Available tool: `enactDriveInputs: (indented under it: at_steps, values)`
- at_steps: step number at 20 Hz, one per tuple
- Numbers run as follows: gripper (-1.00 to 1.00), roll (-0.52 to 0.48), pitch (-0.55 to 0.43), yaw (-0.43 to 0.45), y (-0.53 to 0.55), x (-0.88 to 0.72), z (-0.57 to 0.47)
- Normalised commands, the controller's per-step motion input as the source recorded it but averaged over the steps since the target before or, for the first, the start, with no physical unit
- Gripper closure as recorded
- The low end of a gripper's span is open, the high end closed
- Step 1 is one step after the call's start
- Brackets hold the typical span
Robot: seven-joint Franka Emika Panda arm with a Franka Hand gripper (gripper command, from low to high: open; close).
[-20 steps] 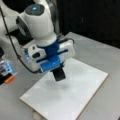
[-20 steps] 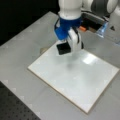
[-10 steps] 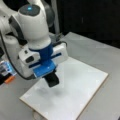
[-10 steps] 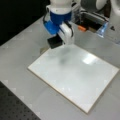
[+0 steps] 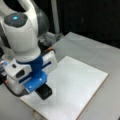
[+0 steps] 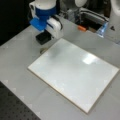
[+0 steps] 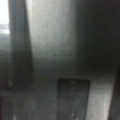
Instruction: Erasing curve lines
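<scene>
The white rectangular board point(image 5: 75, 87) point(image 6: 75, 72) lies flat on the grey table in both front views. No pen squiggle shows on it, so the curve lines are not visible. My gripper point(image 5: 40, 86) point(image 6: 42, 30), with a blue fitting, is shut on a black eraser block point(image 5: 44, 91) point(image 6: 43, 38). In one front view the block hangs at the board's left corner; in the other it sits just off the board's top-left corner, above the table. The wrist view is dark, with a dark rectangular shape point(image 7: 73, 100) low in the middle.
An orange item point(image 6: 81, 28) and a light blue object point(image 6: 102, 29) sit behind the board near other machinery. A small round thing point(image 6: 43, 50) lies at the board's edge below the eraser. Grey table point(image 6: 22, 57) surrounds the board.
My gripper has carried the eraser block leftwards in both front views, from over the board's back part to its left corner and edge.
</scene>
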Motion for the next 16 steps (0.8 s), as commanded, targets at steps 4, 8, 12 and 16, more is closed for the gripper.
enactDriveInputs:
  at_steps: [4, 8, 12, 16]
  values:
    - [1.00, 0.053, 0.192, 0.351, -0.27, 0.19, 0.02]
    - [1.00, 0.087, 0.155, 0.280, -0.36, 0.19, -0.08]
    - [1.00, 0.106, 0.111, 0.187, -0.30, 0.21, -0.07]
    - [1.00, 0.143, 0.067, 0.128, -0.23, 0.21, -0.04]
